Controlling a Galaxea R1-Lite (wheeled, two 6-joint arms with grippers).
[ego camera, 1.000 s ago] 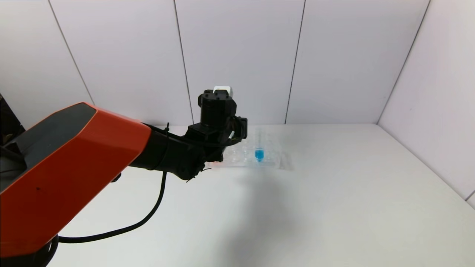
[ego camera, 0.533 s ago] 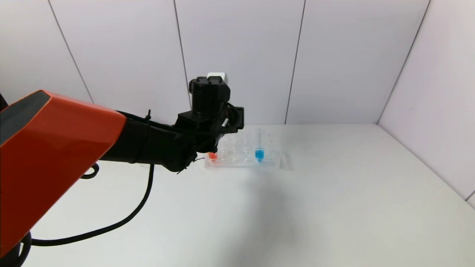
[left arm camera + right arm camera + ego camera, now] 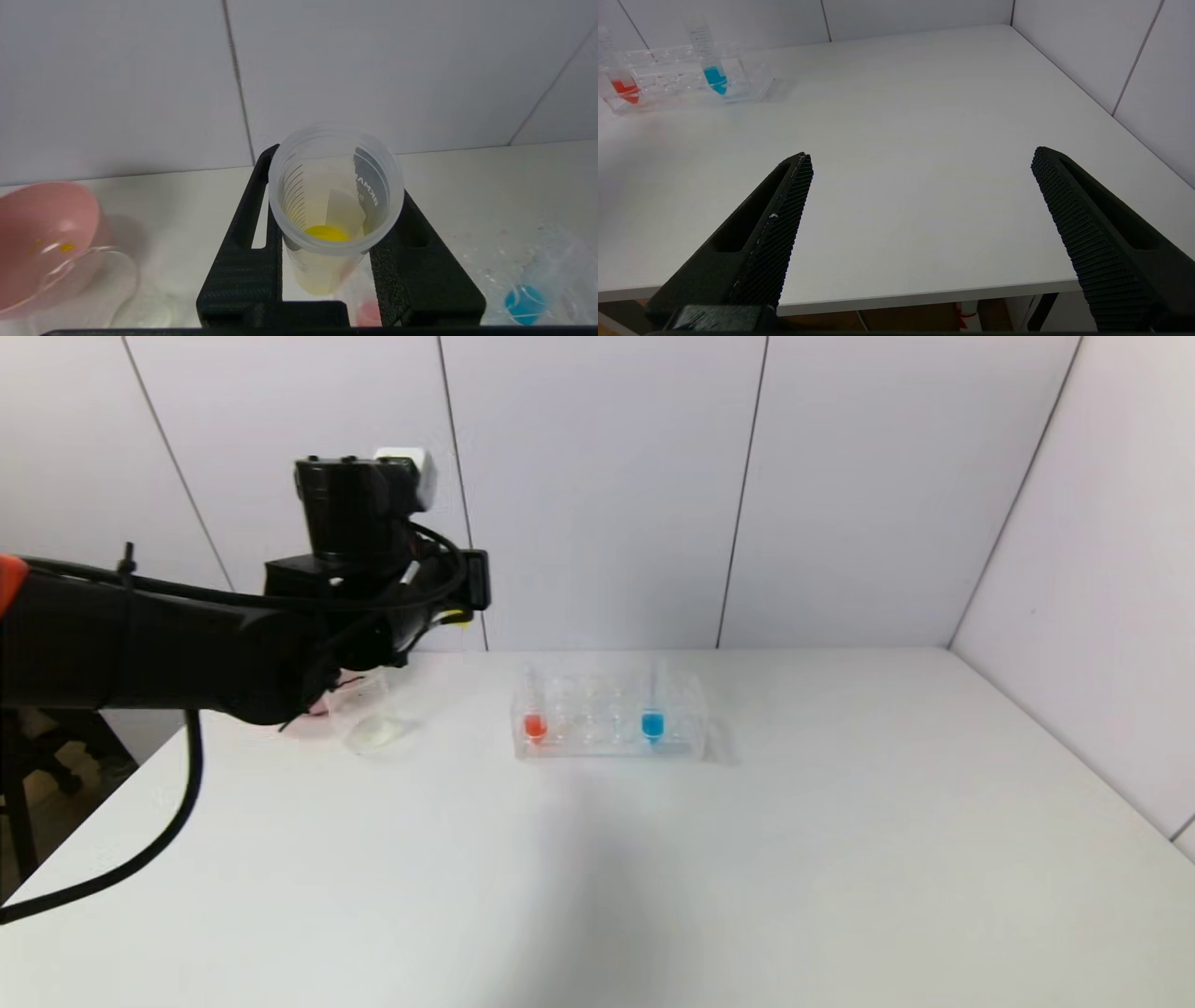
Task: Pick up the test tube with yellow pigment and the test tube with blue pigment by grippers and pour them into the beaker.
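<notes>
My left gripper (image 3: pixel 334 184) is shut on the test tube with yellow pigment (image 3: pixel 327 228). I look down its open mouth at the yellow liquid at its bottom. In the head view the left gripper (image 3: pixel 441 609) hangs raised above the table's far left, a little right of the clear beaker (image 3: pixel 373 721). The beaker also shows in the left wrist view (image 3: pixel 93 280). The test tube with blue pigment (image 3: pixel 652 721) stands upright in the clear rack (image 3: pixel 607 747). My right gripper (image 3: pixel 920 158) is open and empty over the table's front edge, out of the head view.
A red-liquid tube (image 3: pixel 534 724) stands at the rack's left end. A pink bowl (image 3: pixel 42 224) with yellow specks stands right behind the beaker, mostly hidden by my left arm in the head view. The walls close the table at the back and right.
My left arm has swung left and upward away from the rack with the yellow tube, uncovering the red tube and the beaker. The blue tube and rack have not moved.
</notes>
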